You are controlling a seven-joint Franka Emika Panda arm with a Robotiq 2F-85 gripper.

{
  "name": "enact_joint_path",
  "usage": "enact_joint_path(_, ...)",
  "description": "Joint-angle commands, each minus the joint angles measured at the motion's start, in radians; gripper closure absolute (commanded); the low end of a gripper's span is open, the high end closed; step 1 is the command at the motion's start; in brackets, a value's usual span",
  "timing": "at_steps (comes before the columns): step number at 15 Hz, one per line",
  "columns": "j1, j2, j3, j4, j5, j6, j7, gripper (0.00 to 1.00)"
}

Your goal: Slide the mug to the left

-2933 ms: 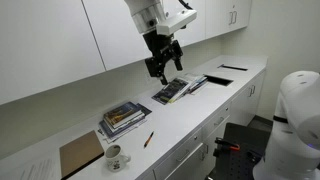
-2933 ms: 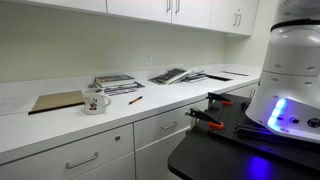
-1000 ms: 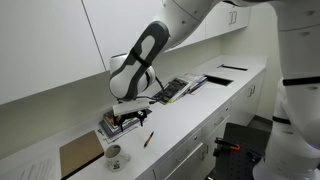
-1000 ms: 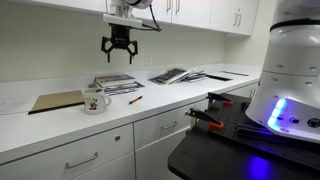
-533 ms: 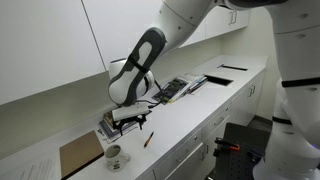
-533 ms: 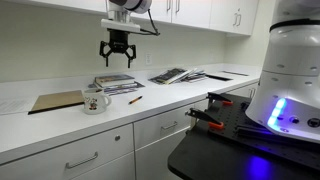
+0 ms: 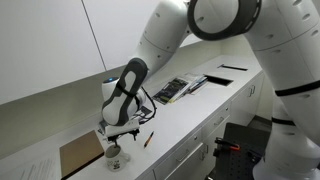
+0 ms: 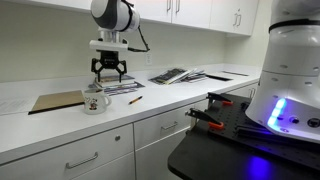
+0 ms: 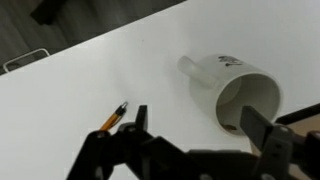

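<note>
The small white mug [image 7: 116,157] with dark markings stands on the white counter near its front edge, and also shows in the other exterior view [image 8: 95,102]. In the wrist view the mug [image 9: 235,95] shows its open mouth, with its handle pointing to the upper left. My gripper [image 7: 116,134] hangs open just above and behind the mug, as both exterior views show [image 8: 108,72]. In the wrist view the gripper [image 9: 203,128] is empty, and its right finger [image 9: 265,130] is close to the mug's rim.
A pencil [image 7: 148,139] [image 9: 112,118] lies on the counter beside the mug. A brown board [image 7: 80,155] lies on the mug's other side. A stack of books [image 8: 115,83] and open magazines [image 7: 178,88] lie farther along. The counter's front edge is close.
The arm has swung along the counter from above the magazines and come down. The gripper now hangs open just above the mug. The mug has not moved.
</note>
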Motion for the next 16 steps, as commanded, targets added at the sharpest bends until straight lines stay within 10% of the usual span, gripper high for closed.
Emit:
enact_joint_path(1,0.022,0.084,-0.022,0.085,0.027,-0.009,0.011,0.0)
enact_joint_path(6,0.03,0.18,-0.02,0.148,0.041,0.012,-0.01,0.0)
enact_joint_path(16,0.061,0.237,-0.057,0.195,0.026,0.022,0.001,0.86)
